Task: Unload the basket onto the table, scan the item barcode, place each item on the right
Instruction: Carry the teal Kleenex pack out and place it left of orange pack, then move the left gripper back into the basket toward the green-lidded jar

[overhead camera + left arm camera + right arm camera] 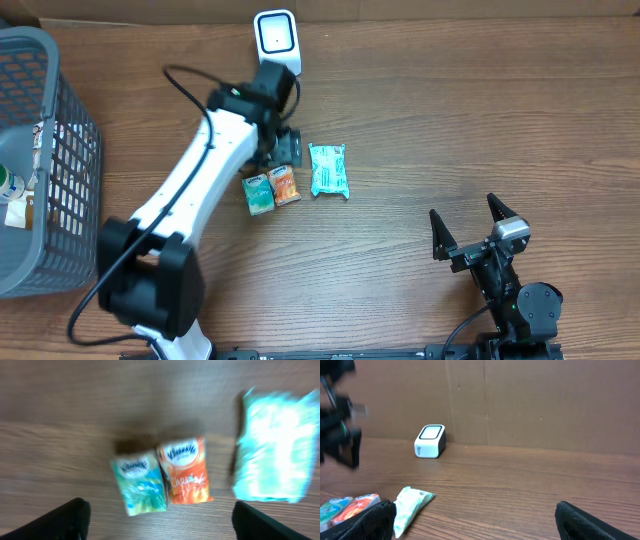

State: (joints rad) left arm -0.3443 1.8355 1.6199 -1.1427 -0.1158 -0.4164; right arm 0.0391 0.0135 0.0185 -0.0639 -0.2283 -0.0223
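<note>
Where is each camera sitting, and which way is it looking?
Overhead: above the table, looking straight down; left arm and right arm show.
Left wrist: looking down at orange pack and teal pack; left gripper shows.
Right wrist: low, looking across at the scanner; right gripper shows.
Shared: both wrist views catch the mint packet.

We see wide bare table (480,110) right of pouch (329,170): free passage there, front to back. Left arm (200,175) lies diagonally across left-centre and blocks the way from basket (80,110) side to packs. Scanner (275,35) at back edge, near left gripper (283,148); little room between them. Teal pack (258,193) and orange pack (286,185) touch, no slot for finger between. Narrow gap from orange pack to pouch. We find right gripper (464,210) well apart at front right, nothing on table between it and pouch.
</note>
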